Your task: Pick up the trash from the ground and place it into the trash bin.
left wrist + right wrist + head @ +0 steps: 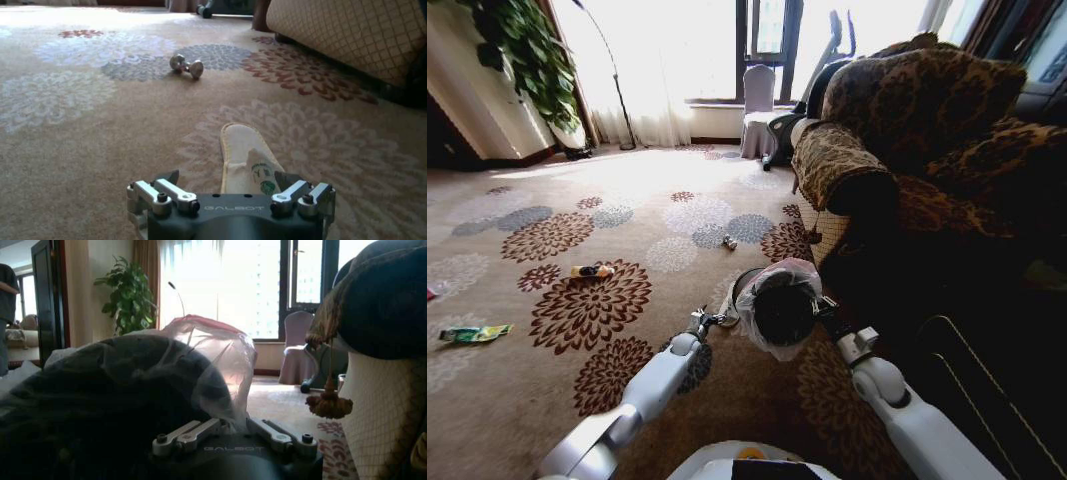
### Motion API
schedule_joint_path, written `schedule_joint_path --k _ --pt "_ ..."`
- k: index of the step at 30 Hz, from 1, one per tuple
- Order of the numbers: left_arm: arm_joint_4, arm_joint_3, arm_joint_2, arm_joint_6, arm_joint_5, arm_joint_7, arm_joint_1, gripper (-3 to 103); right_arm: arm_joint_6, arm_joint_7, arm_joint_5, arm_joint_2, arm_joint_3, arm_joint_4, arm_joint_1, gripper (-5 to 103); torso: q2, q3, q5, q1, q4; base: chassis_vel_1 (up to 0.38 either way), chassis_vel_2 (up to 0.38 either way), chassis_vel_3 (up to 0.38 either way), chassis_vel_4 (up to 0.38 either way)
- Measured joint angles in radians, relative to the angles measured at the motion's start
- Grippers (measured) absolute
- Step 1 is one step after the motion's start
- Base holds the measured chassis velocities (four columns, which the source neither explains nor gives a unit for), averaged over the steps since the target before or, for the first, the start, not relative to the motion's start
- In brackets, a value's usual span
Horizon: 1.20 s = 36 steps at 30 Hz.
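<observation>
The left claw (230,192) hung low over the carpet (80,165) with its fingers spread wide, and between them, just ahead on the floor, lay a flat pale wrapper (243,157) with a green mark, lined up lengthwise with the gap. That low, straddling pose read as set for closing on the piece, so the pick looked about to begin but not yet made.

The right claw (233,432) was pinched on the rim of the trash bin (100,400), its fingers closed over the bunched whitish bag (220,355). In the head view the bin (784,312) was held up off the floor, mouth tilted toward the robot, just beside the left claw (709,320) to its right. Carrying it that close probably kept the drop short once a piece was lifted.

Farther ahead of the left claw, well apart from the wrapper, a small shiny object (186,65) lay on a grey flower of the carpet; it looked like a small dumbbell. Out to the left claw's left sat the yellow-orange wrapper (591,271), and beyond it the green wrapper (474,334), both still on the ground. The patterned sofa (927,130) stood to the right of both claws, close behind the bin.
</observation>
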<state>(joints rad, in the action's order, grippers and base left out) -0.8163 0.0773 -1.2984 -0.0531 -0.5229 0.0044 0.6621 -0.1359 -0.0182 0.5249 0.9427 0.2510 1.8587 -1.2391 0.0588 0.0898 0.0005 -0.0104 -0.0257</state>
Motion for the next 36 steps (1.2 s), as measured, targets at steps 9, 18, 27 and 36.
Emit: schedule_joint_path --k 9,18,27,36 --pt "0.091 0.0 -0.053 0.003 0.012 0.058 -0.032 76 0.0 0.0 0.001 -0.003 0.011 -0.002 -0.009 0 0.0 0.0 -0.0004 0.0 -0.0002 0.0 0.0 0.0 0.0" --pt "0.294 -0.026 -0.15 0.023 0.055 0.061 -0.121 93 -0.003 0.0 0.003 -0.007 0.02 -0.002 -0.027 0 0.0 0.0 -0.0006 0.0 0.0002 0.0 0.0 0.0 0.0" --pt "0.368 -0.06 -0.168 0.013 0.111 0.103 -0.143 68 -0.008 0.0 0.003 -0.011 0.031 -0.002 -0.035 0 0.0 0.0 -0.0004 0.0 -0.0001 0.0 0.0 0.0 0.0" --pt "0.363 -0.063 -0.166 0.0 0.14 0.109 -0.128 44 -0.01 0.0 0.001 -0.003 0.032 -0.006 -0.036 0 0.0 0.0 -0.0005 0.0 0.0001 0.0 0.0 0.0 0.0"
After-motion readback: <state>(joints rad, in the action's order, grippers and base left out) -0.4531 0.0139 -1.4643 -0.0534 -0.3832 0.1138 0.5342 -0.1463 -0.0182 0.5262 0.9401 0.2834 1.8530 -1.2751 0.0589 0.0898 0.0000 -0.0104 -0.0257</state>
